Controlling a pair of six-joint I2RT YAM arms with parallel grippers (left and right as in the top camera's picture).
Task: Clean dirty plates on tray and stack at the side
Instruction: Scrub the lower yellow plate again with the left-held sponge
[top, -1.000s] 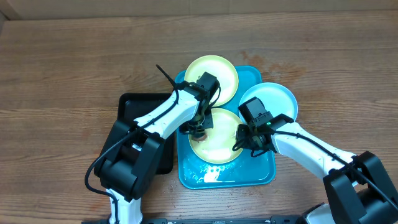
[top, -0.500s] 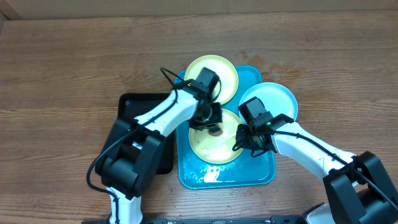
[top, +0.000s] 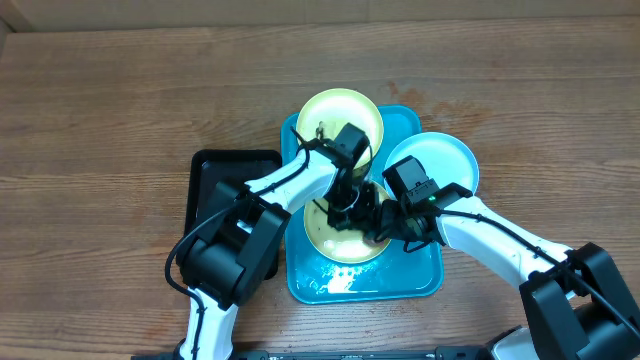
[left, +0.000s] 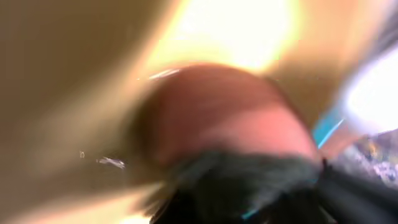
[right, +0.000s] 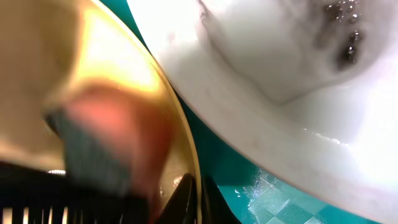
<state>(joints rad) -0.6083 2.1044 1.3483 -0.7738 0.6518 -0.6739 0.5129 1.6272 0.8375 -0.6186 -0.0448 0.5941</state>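
On the turquoise tray (top: 415, 275) lie three dirty plates: a yellow-green one (top: 335, 112) at the far end, a second yellow-green one (top: 335, 245) in the middle, and a light blue one (top: 440, 158) over the right rim. My left gripper (top: 349, 208) is shut on a pinkish sponge (left: 230, 118) and presses it onto the middle plate; its wrist view is blurred. My right gripper (right: 199, 196) is shut on that plate's right rim (right: 186, 143), next to the sponge (right: 106, 137). The blue plate (right: 280, 81) shows dark specks. Wet tray floor (right: 273, 190) lies below it.
A smaller black tray (top: 212, 178) lies against the turquoise tray's left side, under my left arm. Water films the near end of the turquoise tray. Bare wooden tabletop (top: 120, 120) stretches to the left, the back and the right.
My left gripper has swept the sponge rightward across the middle plate, from its left edge to beside my right gripper. The right arm and all the plates have stayed put.
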